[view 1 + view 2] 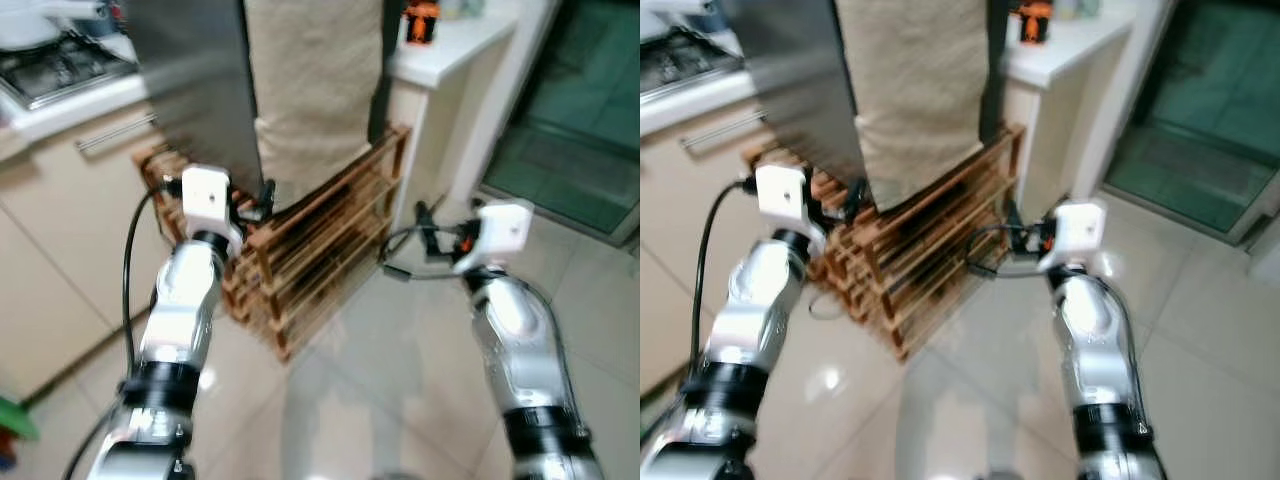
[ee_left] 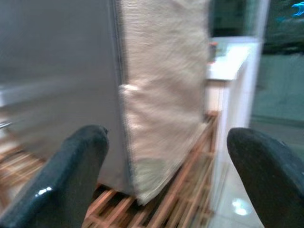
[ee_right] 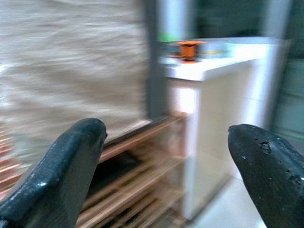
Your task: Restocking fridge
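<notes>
- Fridge: tall grey metal-faced fridge (image 1: 195, 80), upper left-centre of the left eye view, door closed; a beige woven cloth (image 1: 315, 85) hangs down its right side. This is the task's thing, and nothing to stock it with can be made out.
- Wooden rack: brown slatted shelf rack (image 1: 320, 250), centre of frame, under and beside the fridge, on the pale tiled floor (image 1: 400, 380).
- Left gripper (image 2: 166, 156): raised at centre left, near the rack's upper corner; in the left wrist view its two black fingers (image 2: 78, 171) stand wide apart, holding nothing.
- Right gripper (image 3: 166, 156): raised at centre right, beside the rack's end; fingers spread wide, empty.
- Surroundings: white counter (image 1: 450, 45) at upper right bearing a small orange object (image 1: 421, 20); gas hob (image 1: 60, 65) at upper left; glass door (image 1: 570, 130) at far right.
- Risk, judged: pictures are blurred, so aim is uncertain; the left fingers could strike the rack or snag the cloth instead of reaching the door.
- Risk, judged: the rack may obstruct a close approach to the fridge.
- Risk, judged: loose black cables (image 1: 130, 260) on both wrists could catch on the slats.
</notes>
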### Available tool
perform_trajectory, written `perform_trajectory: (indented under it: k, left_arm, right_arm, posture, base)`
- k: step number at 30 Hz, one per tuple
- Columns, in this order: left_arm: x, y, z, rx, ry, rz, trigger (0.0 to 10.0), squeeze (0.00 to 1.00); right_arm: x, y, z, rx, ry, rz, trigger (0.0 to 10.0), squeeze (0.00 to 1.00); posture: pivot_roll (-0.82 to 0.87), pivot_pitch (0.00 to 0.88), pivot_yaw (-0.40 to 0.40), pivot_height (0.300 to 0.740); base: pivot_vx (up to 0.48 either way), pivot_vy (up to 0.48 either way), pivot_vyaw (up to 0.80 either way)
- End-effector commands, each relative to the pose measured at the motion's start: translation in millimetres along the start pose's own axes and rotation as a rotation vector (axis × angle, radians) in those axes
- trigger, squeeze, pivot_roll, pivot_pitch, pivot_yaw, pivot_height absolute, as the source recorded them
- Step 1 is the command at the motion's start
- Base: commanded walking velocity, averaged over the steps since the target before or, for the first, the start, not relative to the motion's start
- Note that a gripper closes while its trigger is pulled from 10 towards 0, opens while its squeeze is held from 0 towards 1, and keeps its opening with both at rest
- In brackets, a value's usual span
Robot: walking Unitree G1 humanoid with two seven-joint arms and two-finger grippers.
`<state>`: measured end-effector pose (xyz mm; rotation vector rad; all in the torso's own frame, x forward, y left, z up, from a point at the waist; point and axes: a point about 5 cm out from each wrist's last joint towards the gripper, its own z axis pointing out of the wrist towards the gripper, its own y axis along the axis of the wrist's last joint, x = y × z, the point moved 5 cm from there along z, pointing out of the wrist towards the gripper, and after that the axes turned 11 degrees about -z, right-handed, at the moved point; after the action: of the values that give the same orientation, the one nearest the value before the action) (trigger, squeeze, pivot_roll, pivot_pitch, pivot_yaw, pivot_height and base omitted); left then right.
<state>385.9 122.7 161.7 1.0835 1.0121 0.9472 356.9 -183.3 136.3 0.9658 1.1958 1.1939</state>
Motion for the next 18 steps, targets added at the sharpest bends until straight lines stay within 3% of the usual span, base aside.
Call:
perform_trajectory:
  k: [1,10,13,18]
  left_arm:
    - [7.9,7.4,-0.5,-0.021,0.017,0.010,10.0,0.00]
    - [4.9,6.0,0.3,-0.015,0.013,0.014,10.0,0.00]
    - [3.8,3.9,0.4,-0.006,0.010,0.027,10.0,0.00]
    - [-3.6,4.6,-0.2,-0.017,-0.017,0.018,10.0,0.00]
  right_arm:
    - [5.5,3.9,2.5,-0.012,0.007,0.018,10.0,0.00]
    - [11.9,4.1,4.0,-0.014,0.024,0.006,10.0,0.00]
    - [12.4,1.9,4.3,-0.003,0.028,-0.008,10.0,0.00]
    - [15.7,0.5,3.6,0.001,0.038,-0.010,10.0,0.00]
  posture:
    - [-0.17,0.000,0.062,0.740]
    - [-0.17,0.000,0.055,0.740]
    - [-0.17,0.000,0.054,0.740]
    - [-0.17,0.000,0.051,0.740]
  base:
    - [0.000,0.480,-0.69]
    - [0.000,0.473,-0.69]
    - [0.281,0.389,-0.70]
    - [0.075,0.060,-0.14]
